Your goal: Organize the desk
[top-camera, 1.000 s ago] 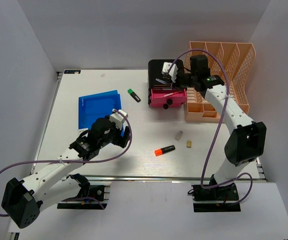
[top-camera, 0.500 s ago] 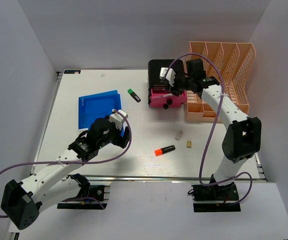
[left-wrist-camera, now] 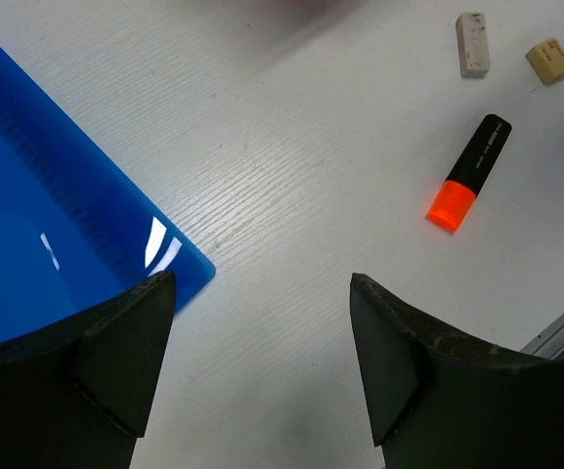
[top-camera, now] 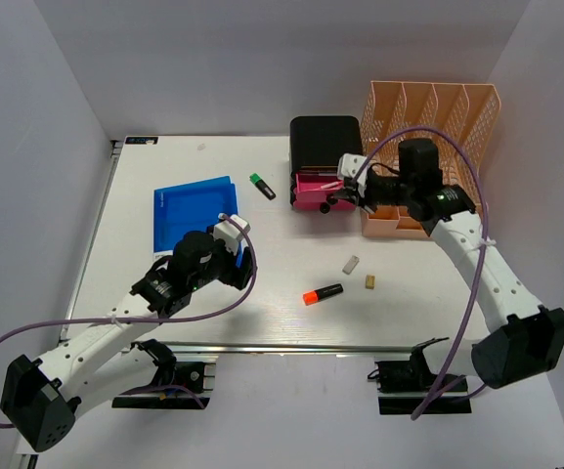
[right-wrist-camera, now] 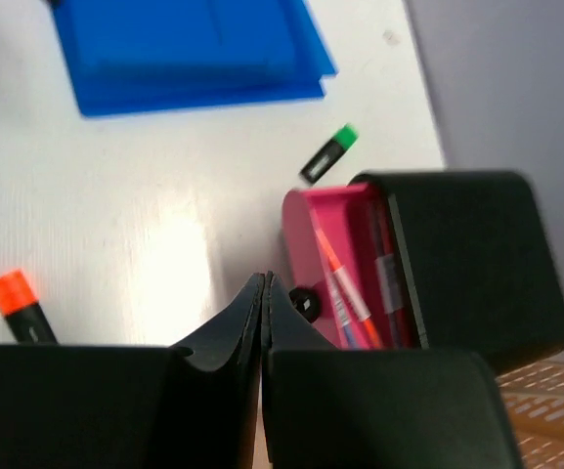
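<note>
The white desk [top-camera: 145, 166] carries blue folders [top-camera: 194, 210], a green highlighter [top-camera: 262, 186], an orange highlighter [top-camera: 323, 293], a white eraser [top-camera: 351, 264] and a tan eraser [top-camera: 369, 281]. My left gripper [top-camera: 246, 262] is open and empty, low over bare desk [left-wrist-camera: 291, 195] beside the folders' corner [left-wrist-camera: 47, 225]. The orange highlighter [left-wrist-camera: 469, 171] lies ahead of it. My right gripper [top-camera: 338, 195] is shut and empty, its tips [right-wrist-camera: 265, 278] well above the open pink drawer [right-wrist-camera: 335, 254] and its black knob [right-wrist-camera: 304, 301].
The pink drawer [top-camera: 316, 191] sticks out of a black box [top-camera: 325, 142] and holds pens. A peach lattice file rack [top-camera: 428, 156] stands at the back right, behind my right arm. A metal rail [top-camera: 291, 345] runs along the near edge.
My right arm has swung from over the black box out to the right and brought its shut gripper well above the pink drawer. The left arm has barely moved.
</note>
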Available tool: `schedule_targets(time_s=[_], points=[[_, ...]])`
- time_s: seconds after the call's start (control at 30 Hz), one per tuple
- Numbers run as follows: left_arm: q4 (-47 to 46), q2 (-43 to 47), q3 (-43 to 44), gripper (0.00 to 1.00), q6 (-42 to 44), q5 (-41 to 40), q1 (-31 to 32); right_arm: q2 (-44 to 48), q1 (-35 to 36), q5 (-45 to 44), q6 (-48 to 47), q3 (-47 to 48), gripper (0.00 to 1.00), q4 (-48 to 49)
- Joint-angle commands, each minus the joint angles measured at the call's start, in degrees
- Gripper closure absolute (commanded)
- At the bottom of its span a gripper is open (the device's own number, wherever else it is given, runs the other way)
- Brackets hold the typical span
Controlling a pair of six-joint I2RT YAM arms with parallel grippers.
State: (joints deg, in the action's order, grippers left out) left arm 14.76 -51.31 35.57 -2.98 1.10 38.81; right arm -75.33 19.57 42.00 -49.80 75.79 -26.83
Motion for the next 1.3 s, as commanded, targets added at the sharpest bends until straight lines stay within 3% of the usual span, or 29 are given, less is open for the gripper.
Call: schedule_targets(time_s=[0.0,0.1,0.2,0.5,1.27], points=[[-0.4,1.5,0.2,0.19,0.1,0.6,0.2,-2.6,-0.1,-4.0,-5.4,-5.4,1.00,-5.8],[-0.4,1.7,0.2,0.17,0.2,0.1,0.2,-3.1,-0.3,-13.1,-5.6,-7.7,1.00,-0.4],[-0.4,2.1,0.3,0.16,0.0,-0.1,0.2,-6.0,-0.3,-17.6,-6.4,-5.1,1.00,-0.9],[-0.4,2.7,0.2,0.16,0.0,0.2,0.2,-12.0,0.0,-25.6,-5.3,-5.2,1.00,6.5],[-0.8,1.0,0.1,0.16,0.2,0.3,0.2,-21.4,0.3,-30.5,0.0,1.6,1.00,20.9]])
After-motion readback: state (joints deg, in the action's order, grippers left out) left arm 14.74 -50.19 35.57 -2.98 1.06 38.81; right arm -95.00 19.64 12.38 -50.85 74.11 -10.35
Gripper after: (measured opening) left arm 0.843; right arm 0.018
